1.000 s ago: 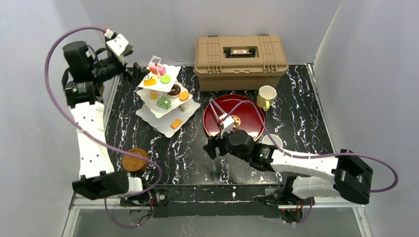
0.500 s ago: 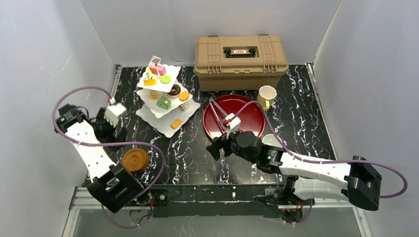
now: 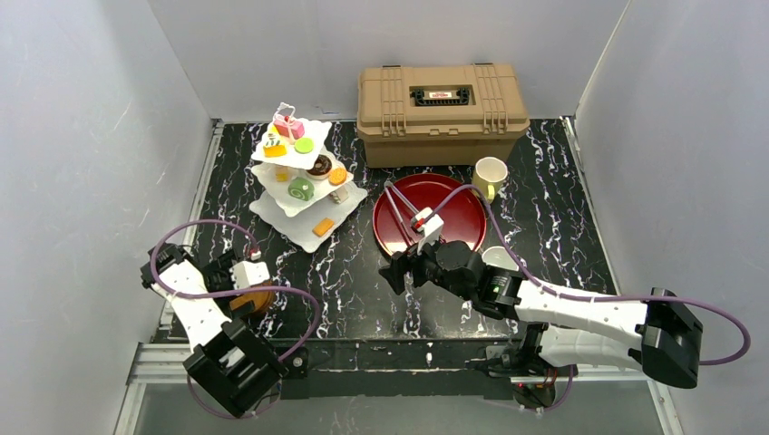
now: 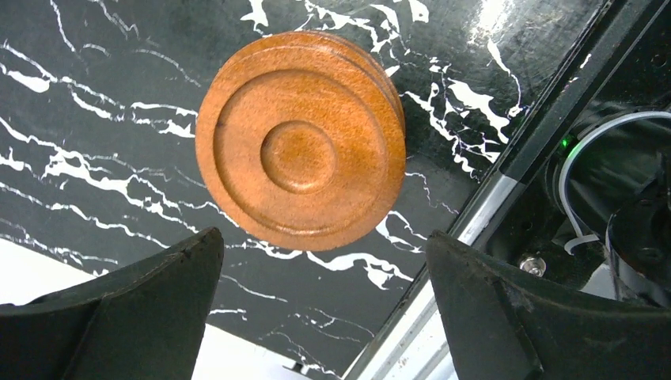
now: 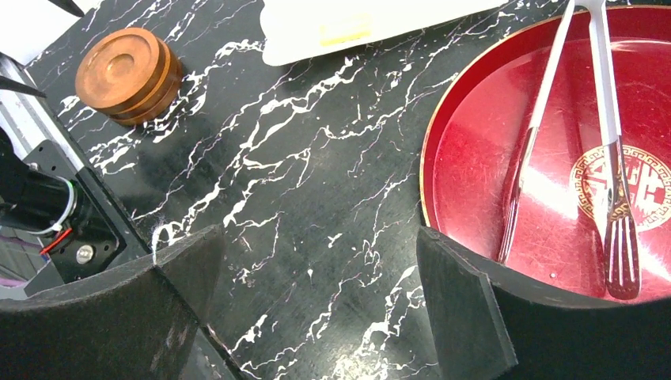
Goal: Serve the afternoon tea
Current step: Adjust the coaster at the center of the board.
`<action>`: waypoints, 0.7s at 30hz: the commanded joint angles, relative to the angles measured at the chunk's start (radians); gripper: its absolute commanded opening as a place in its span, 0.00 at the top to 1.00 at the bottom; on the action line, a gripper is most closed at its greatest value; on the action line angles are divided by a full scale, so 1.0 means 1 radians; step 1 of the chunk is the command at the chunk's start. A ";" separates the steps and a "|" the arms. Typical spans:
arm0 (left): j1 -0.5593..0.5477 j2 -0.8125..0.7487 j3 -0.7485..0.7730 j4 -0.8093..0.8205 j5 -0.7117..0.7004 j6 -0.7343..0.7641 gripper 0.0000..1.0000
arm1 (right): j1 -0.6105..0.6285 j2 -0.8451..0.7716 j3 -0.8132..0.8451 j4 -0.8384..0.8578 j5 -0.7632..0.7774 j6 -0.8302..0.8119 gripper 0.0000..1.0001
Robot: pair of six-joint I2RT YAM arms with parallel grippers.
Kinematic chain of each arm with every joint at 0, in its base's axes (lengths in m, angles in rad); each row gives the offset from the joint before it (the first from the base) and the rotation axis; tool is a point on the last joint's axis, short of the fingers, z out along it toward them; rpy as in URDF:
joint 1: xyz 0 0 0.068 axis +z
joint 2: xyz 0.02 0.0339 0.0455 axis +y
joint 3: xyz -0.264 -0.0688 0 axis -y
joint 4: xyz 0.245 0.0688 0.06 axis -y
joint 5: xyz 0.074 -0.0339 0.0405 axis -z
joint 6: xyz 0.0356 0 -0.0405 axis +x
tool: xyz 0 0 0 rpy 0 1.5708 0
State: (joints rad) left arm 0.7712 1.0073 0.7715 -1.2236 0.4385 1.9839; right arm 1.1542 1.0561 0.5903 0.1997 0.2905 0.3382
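Observation:
A stack of brown round coasters lies at the table's near left corner. My left gripper hovers open just above it, its fingers on either side of the stack's near edge and not touching it. The white three-tier stand holds several colourful pastries at the back left. A cream-yellow mug stands right of the red tray. The white mug is partly hidden behind my right arm. My right gripper stands open and empty over bare table left of the tray.
A dark red round tray holds metal tongs and a fork. A tan plastic case stands at the back. The table's near edge and metal rail run beside the coasters. Walls close in left and right.
My left arm has swung from beside the stand at the back left down to the near left, over the coasters. The right gripper's jaws have opened wider.

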 commanded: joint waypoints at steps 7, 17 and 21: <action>-0.146 0.049 -0.045 0.009 0.093 0.078 0.06 | -0.005 0.031 0.012 0.024 0.026 0.013 0.02; -0.397 0.127 -0.011 0.109 0.115 -0.184 0.08 | -0.008 0.077 0.018 0.041 0.026 0.025 0.02; -0.422 0.157 0.000 0.112 0.116 -0.235 0.10 | -0.010 0.090 0.018 0.046 0.028 0.030 0.01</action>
State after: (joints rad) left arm 0.3679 1.1458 0.7399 -1.1053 0.5175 1.8286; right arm 1.1511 1.1366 0.5903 0.2001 0.2935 0.3504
